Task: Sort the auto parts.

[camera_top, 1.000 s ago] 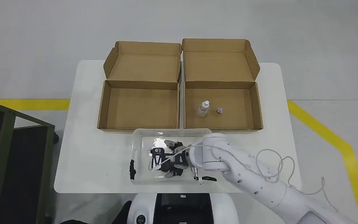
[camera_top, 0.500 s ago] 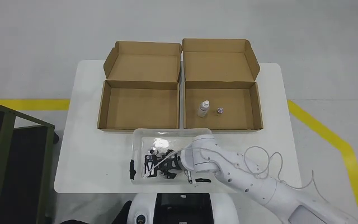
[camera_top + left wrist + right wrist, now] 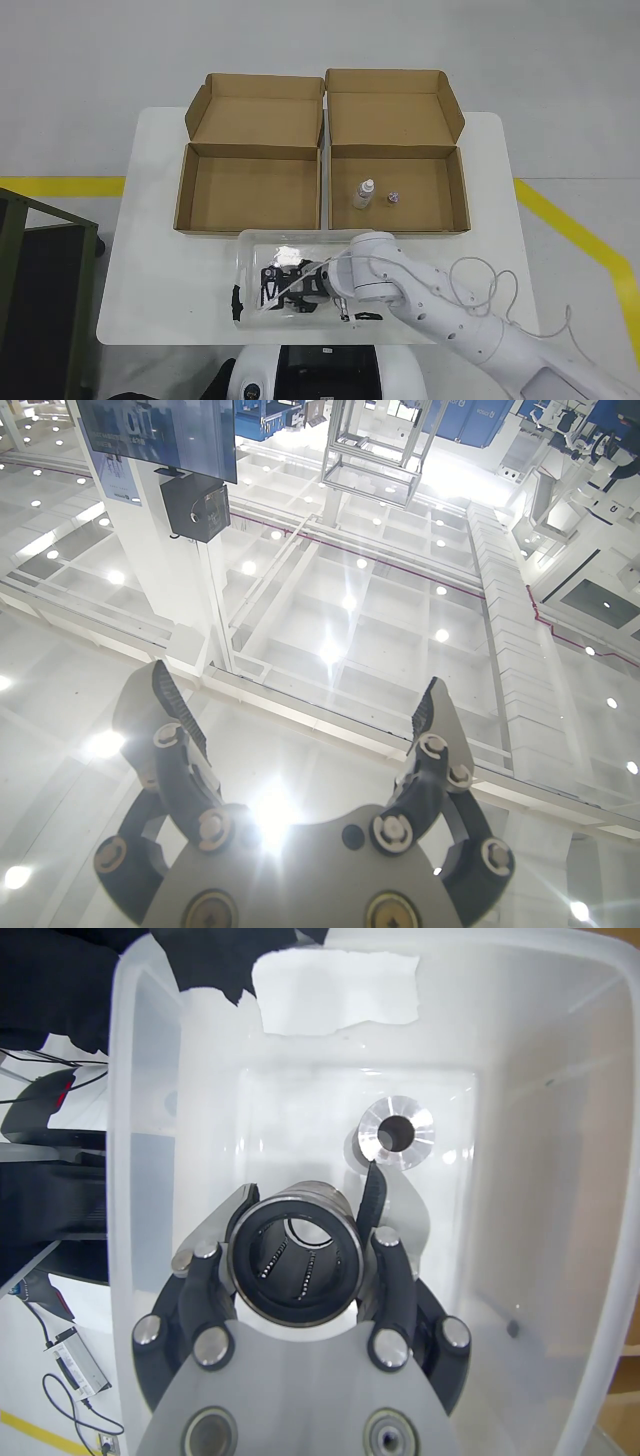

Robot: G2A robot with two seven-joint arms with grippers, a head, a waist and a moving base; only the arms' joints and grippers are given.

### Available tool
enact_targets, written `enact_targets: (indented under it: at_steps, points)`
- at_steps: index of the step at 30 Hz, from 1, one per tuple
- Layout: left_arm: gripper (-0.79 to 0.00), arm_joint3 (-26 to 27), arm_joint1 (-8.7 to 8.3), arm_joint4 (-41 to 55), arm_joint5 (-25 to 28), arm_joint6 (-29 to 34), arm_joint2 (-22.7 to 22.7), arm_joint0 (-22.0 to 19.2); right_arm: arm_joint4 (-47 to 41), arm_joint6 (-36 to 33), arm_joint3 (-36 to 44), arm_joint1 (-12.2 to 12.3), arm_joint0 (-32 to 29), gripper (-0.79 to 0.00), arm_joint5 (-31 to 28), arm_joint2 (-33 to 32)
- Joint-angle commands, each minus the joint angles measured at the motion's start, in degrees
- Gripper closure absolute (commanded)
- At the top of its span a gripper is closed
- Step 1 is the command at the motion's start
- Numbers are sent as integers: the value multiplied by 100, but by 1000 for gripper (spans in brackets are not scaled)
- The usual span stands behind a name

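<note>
My right gripper (image 3: 310, 1183) is inside a clear plastic bin (image 3: 550, 1128) and is shut on a black-rimmed metal linear bearing (image 3: 295, 1263), whose bore faces the camera. A shiny silver ring part (image 3: 397, 1132) lies on the bin floor just past the fingertips. In the top view the same gripper (image 3: 272, 285) sits over the left half of the bin (image 3: 250, 243) at the table's front edge. My left gripper (image 3: 297, 677) points up at the ceiling, open, with nothing between its fingers.
Two open cardboard boxes stand behind the bin: the left box (image 3: 250, 215) has nothing in it, the right box (image 3: 430, 215) holds a small white bottle (image 3: 363, 193) and a tiny part (image 3: 394, 197). The white table (image 3: 160, 250) is bare to the left.
The right gripper shifted left inside the bin, then edged slightly back toward the boxes, and closed on the bearing.
</note>
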State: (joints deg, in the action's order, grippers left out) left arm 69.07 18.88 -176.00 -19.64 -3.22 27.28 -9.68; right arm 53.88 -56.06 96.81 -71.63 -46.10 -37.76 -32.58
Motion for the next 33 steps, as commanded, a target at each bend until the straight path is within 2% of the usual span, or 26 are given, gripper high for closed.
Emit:
enact_targets:
  at_steps: [1,16,26,33]
  points:
    - [-785,0,0,0,0,0,0,0,-23,53,70,52,-74,0,-14,-146]
    - [-785,0,0,0,0,0,0,0,-470,450,802,461,-774,0,-188,-1420]
    - [-785,0,0,0,0,0,0,0,-1183,1103,931,608,-1067,0,-446,-2072]
    - [-785,0,0,0,0,0,0,0,-1473,1429,986,664,-1189,0,-273,-2380]
